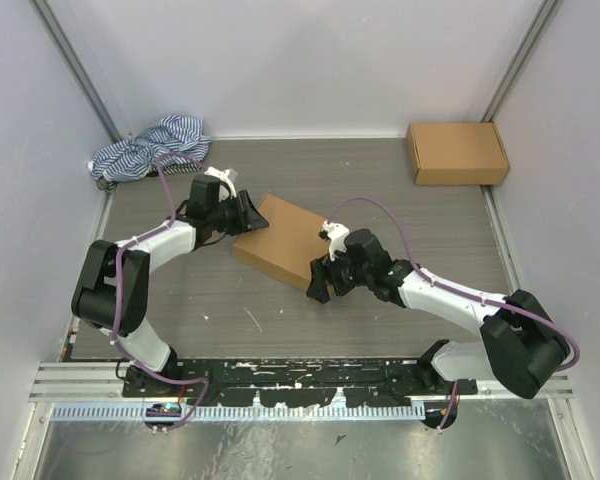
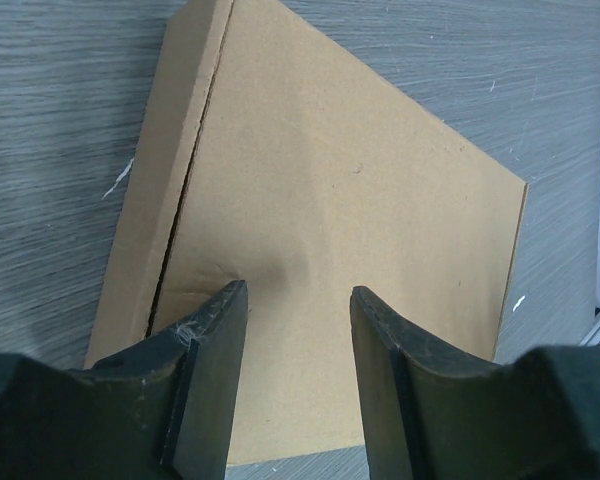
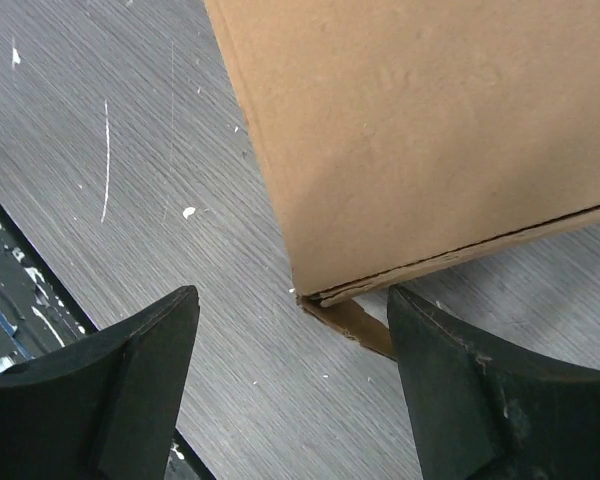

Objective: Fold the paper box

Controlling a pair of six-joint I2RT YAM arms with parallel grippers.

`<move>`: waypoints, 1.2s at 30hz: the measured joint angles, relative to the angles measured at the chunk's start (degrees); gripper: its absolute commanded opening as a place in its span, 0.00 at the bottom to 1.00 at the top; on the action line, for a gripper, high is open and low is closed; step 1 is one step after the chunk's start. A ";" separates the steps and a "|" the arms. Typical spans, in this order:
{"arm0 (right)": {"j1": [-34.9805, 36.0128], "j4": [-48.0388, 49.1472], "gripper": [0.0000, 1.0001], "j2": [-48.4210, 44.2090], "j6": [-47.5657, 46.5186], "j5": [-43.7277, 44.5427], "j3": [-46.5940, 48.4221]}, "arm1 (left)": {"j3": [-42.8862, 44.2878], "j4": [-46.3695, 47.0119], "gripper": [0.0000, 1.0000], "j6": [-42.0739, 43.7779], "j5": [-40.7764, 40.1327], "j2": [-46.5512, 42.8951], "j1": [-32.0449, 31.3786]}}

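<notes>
Grey wood-grain table (image 1: 380,200), with the box (image 1: 283,240) lying closed and flat in the middle, turned at an angle. Left pincer (image 2: 298,290) is spread open over the box's far-left end, nothing clamped. Right pincer (image 3: 292,300) is wide open too, at the near corner, where a flap (image 3: 355,322) pokes out underneath. Spare carton (image 1: 457,152) sits back right, cloth (image 1: 150,148) back left.

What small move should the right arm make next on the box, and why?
Probably nudge the right gripper toward the tab sticking out under a corner of the box and tuck it in. Its jaws are open there, and the open left gripper sits over the other end.
</notes>
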 measured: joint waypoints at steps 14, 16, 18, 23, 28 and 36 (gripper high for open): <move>4.72 -4.61 0.49 0.11 0.00 1.60 1.16 | 1.99 -1.29 0.53 1.36 -0.48 1.51 -0.94; 4.72 -3.80 0.44 0.79 0.22 0.52 1.09 | 2.01 -1.29 0.53 1.46 -0.55 1.51 -0.96; 4.70 -2.38 0.43 1.88 0.57 -0.61 0.63 | 2.08 -1.27 0.53 1.49 -0.68 1.60 -1.07; 4.70 0.66 0.43 5.68 1.70 -2.91 -0.72 | 2.21 -1.25 0.53 1.51 -0.68 1.77 -1.16; 4.70 2.34 0.34 7.91 2.67 -3.63 -1.09 | 2.21 -1.27 0.53 1.60 -0.70 1.77 -1.16; 2.99 3.28 0.17 7.37 5.22 -5.57 -1.60 | 2.19 -2.93 0.54 2.10 -2.27 0.39 -1.31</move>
